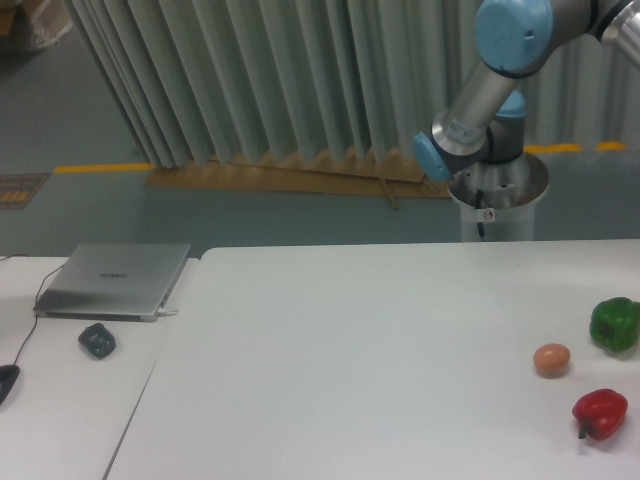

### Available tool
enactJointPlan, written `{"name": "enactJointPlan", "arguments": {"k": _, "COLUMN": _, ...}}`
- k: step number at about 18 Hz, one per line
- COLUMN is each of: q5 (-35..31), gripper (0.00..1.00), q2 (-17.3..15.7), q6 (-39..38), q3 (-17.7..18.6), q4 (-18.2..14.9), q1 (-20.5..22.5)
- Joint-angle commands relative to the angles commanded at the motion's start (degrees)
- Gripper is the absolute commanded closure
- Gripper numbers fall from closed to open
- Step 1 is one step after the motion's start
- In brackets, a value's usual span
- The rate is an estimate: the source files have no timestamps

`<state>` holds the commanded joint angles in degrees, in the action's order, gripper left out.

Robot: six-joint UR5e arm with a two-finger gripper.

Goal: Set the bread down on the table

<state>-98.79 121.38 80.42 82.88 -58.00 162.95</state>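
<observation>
My gripper is out of the camera's view, so I cannot tell how far it stands open or whether it holds anything; only my silver arm with its pale blue joint caps (492, 95) shows, rising from a round metal base behind the table. The bread is nowhere visible. The large white tabletop with a rounded corner (350, 350) looks smooth and matte. Near its right edge lie a smooth tan-pink egg (551, 359), a glossy lumpy green bell pepper (614, 324) and a glossy red bell pepper (600, 412), all apart from one another. On the narrower white desk (60, 400) at left rest a closed flat grey laptop (115, 280) and a small dark rounded object (97, 341).
</observation>
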Motion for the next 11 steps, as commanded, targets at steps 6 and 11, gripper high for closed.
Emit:
{"name": "enactJointPlan", "arguments": {"k": 6, "q5": 3.1, "gripper": 0.86, "q2": -1.8, "q6": 0.0, "q3": -1.0, "q4": -4.7, "q1": 0.7}}
{"name": "enactJointPlan", "arguments": {"k": 11, "q5": 7.7, "gripper": 0.87, "q2": -6.1, "q6": 0.4, "q3": -3.8, "q4": -16.3, "q1": 3.7}}
